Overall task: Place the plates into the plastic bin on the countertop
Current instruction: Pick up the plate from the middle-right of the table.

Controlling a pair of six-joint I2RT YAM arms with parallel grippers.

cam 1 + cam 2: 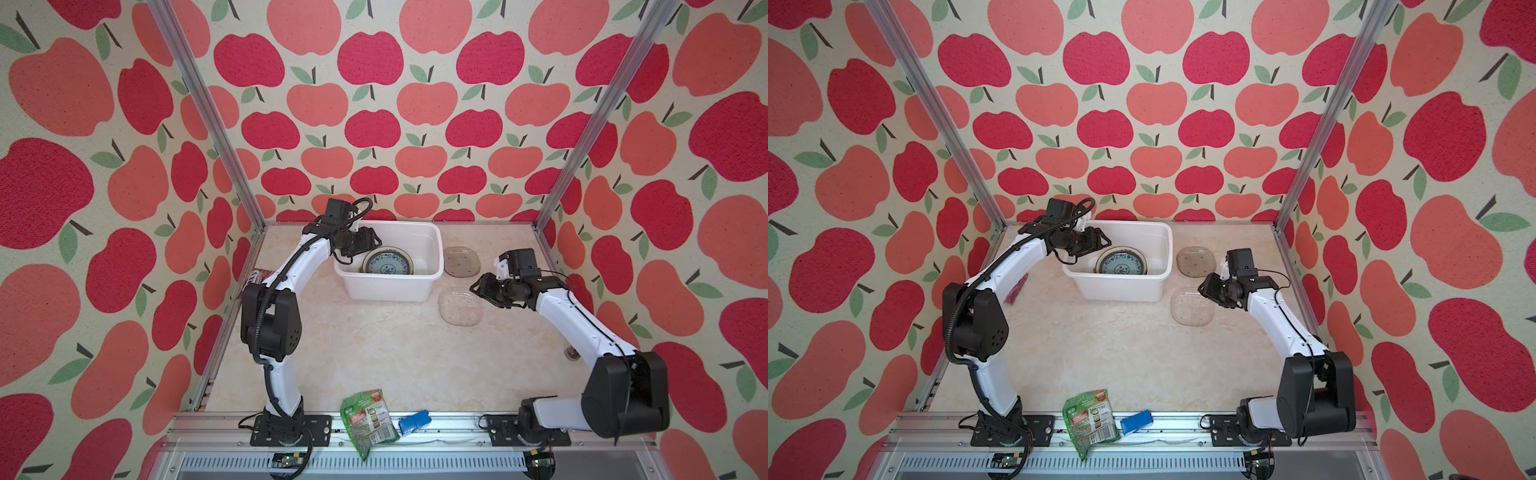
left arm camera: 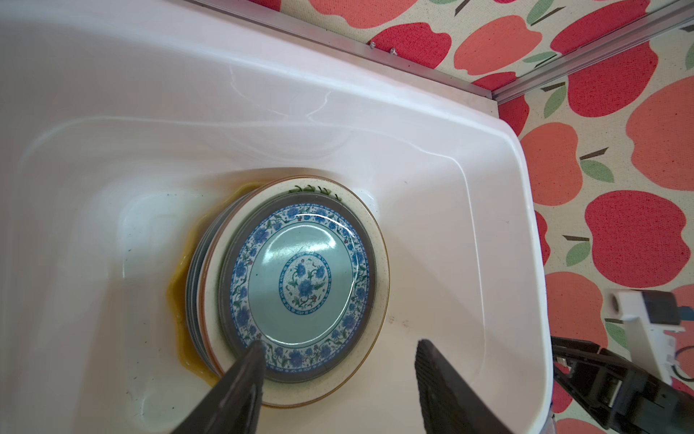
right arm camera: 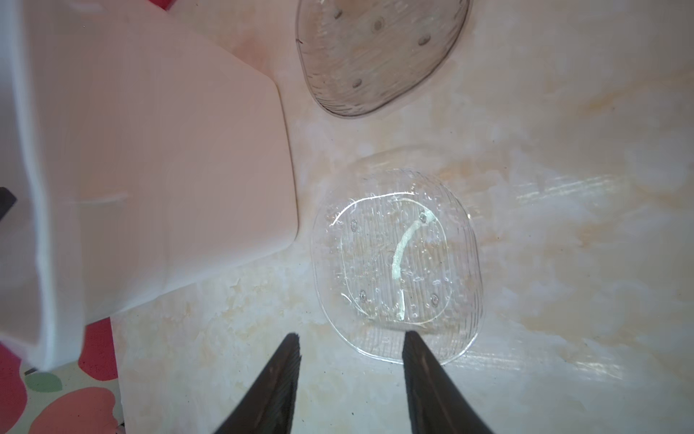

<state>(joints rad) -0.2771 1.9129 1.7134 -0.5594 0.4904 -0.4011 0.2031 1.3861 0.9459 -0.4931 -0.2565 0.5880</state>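
Note:
The white plastic bin [image 1: 432,253] [image 1: 1160,253] [image 2: 499,195] [image 3: 150,150] stands at the back of the countertop [image 1: 374,353] [image 1: 1100,353]. Inside it lies a stack of plates with a blue patterned plate [image 1: 388,264] [image 1: 1123,264] [image 2: 300,278] on top. My left gripper [image 1: 372,241] [image 1: 1102,241] [image 2: 338,347] hangs open over the bin, holding nothing. To the right of the bin lie a smoky glass plate [image 1: 461,261] [image 1: 1195,261] [image 3: 379,52] and a clear glass plate [image 1: 459,307] [image 1: 1191,307] [image 3: 398,263]. My right gripper [image 1: 476,287] [image 1: 1204,287] [image 3: 351,338] hovers open above the clear plate's edge.
A green snack packet [image 1: 365,419] [image 1: 1090,419] and a blue block [image 1: 413,422] [image 1: 1136,422] lie at the front rail. A red packet [image 1: 259,276] [image 1: 1017,289] rests by the left wall. A small round metal piece [image 1: 571,354] sits near the right arm.

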